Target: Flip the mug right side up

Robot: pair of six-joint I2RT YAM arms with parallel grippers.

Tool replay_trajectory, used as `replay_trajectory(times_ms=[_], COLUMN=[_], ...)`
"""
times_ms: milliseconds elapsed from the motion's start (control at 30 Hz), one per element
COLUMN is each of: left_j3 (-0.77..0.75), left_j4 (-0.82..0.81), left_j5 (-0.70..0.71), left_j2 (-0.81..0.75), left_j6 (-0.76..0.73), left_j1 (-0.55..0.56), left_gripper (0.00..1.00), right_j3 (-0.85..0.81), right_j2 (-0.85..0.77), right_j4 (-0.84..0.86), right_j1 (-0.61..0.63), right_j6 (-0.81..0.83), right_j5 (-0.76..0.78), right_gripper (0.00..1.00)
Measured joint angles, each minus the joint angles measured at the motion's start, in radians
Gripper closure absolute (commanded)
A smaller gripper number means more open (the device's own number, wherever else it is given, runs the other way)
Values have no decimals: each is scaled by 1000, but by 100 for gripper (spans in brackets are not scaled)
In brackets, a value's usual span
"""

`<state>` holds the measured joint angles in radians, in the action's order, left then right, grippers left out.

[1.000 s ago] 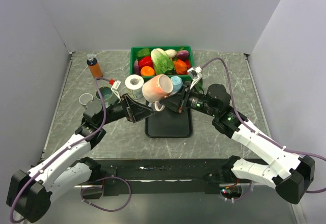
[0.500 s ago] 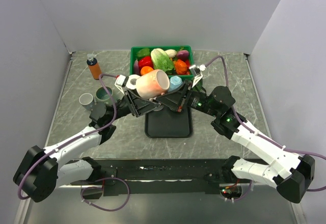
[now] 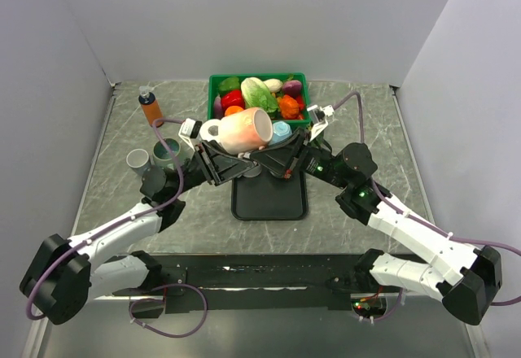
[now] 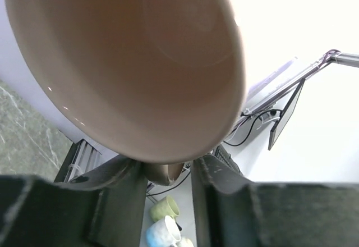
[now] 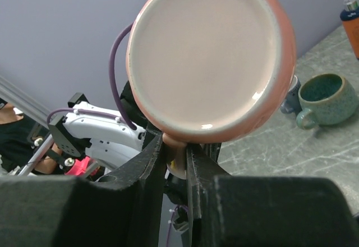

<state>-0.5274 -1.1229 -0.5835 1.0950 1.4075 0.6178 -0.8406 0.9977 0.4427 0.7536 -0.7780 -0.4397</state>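
Observation:
The pink and white mug (image 3: 242, 133) hangs on its side in the air above the black tray (image 3: 269, 203). My right gripper (image 3: 269, 161) comes from the right and is shut on the mug's handle. In the right wrist view the mug's flat base (image 5: 207, 50) faces the camera, with the handle pinched in the right gripper (image 5: 176, 157). My left gripper (image 3: 232, 163) reaches in from the left under the mug. In the left wrist view the mug's hollow inside (image 4: 123, 62) fills the top. The left gripper (image 4: 168, 171) straddles the handle stub, with a thin gap on one side.
A green crate (image 3: 213, 85) of vegetables stands at the back centre. An orange bottle (image 3: 151, 107), a grey cup (image 3: 137, 161) and a teal mug (image 3: 165, 150) stand at the left. A blue and white cup (image 3: 281, 133) sits behind the held mug.
The left arm has swung in under the mug and its jaws have narrowed around the handle. The mug has shifted up and left and tipped further onto its side.

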Motion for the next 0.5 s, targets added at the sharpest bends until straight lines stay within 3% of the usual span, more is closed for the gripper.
replay_trajectory(times_ms=[133,200,467,500], left_j3=[0,0,0,0], left_j4=[28,31,95,102], left_j5=[8,8,12,13], left_j2=[-34,-51,-86,-90], left_j6=[-8,-20,-77,-85], left_j1=[2,3,11,12], left_gripper=[92,99,99,99], right_j3=[20,35,63,63], right_j2=[-7,-16,-29,-29], right_j4=[39,56,78,76], right_j1=[0,0,2,2], right_j6=[-13,-26,-40,-40], right_j5=[-4,-8,-13,-13], right_gripper=[100,100,99,89])
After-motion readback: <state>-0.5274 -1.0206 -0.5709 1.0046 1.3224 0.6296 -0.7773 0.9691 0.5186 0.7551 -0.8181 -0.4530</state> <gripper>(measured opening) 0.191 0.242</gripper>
